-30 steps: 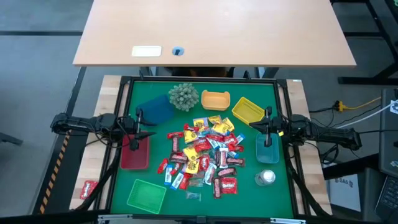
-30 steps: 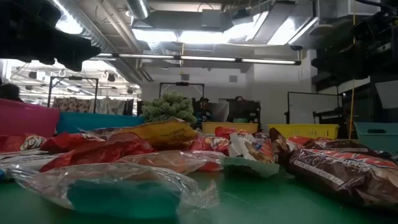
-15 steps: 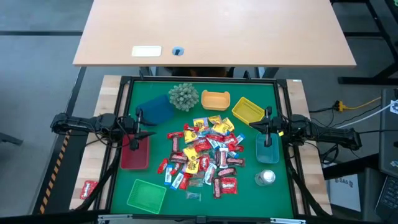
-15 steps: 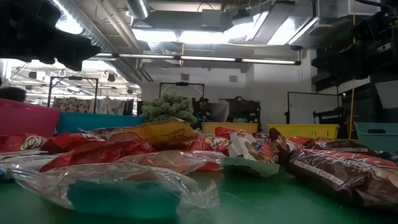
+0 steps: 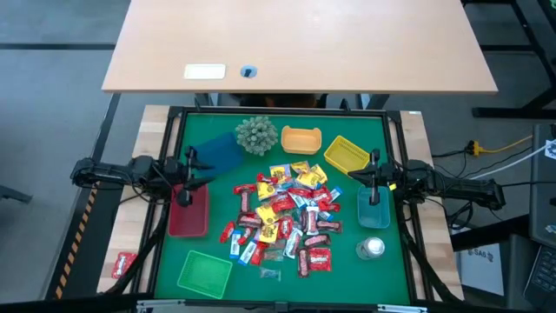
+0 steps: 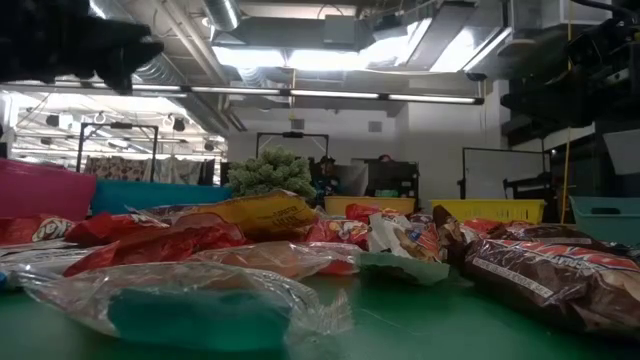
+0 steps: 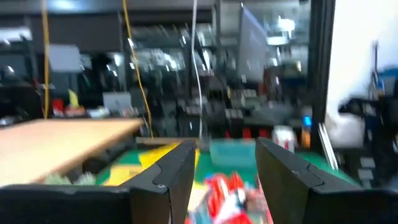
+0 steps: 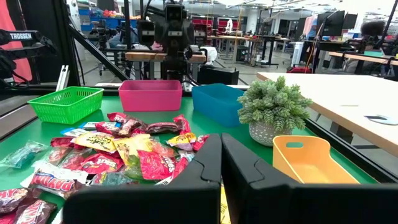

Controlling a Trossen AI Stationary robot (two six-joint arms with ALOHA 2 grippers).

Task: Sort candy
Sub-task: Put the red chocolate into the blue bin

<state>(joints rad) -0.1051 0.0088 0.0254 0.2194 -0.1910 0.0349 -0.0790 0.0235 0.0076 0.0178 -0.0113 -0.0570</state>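
The candy (image 5: 282, 217) lies in a loose pile of red, yellow, blue-white and clear wrappers on the green mat; it also shows in the low view (image 6: 270, 240) and the right wrist view (image 8: 124, 155). My left gripper (image 5: 195, 174) hovers open at the mat's left side, above the pink tray's (image 5: 188, 213) far end. Its fingers (image 7: 165, 180) are tipped upward, with nothing between them. My right gripper (image 5: 360, 176) hovers shut and level at the mat's right side, above the light blue tray (image 5: 373, 207). In its own view the gripper (image 8: 221, 168) points at the pile.
Trays ring the pile: dark blue (image 5: 215, 152), orange (image 5: 301, 139), yellow (image 5: 346, 154) and green (image 5: 205, 272). A spiky plant ball (image 5: 256, 135) stands at the far side. A silvery round object (image 5: 372, 248) sits at the near right. One red candy (image 5: 123, 263) lies off the mat, left.
My left gripper has tipped its fingers upward and risen slightly over the pink tray. It has stayed open.
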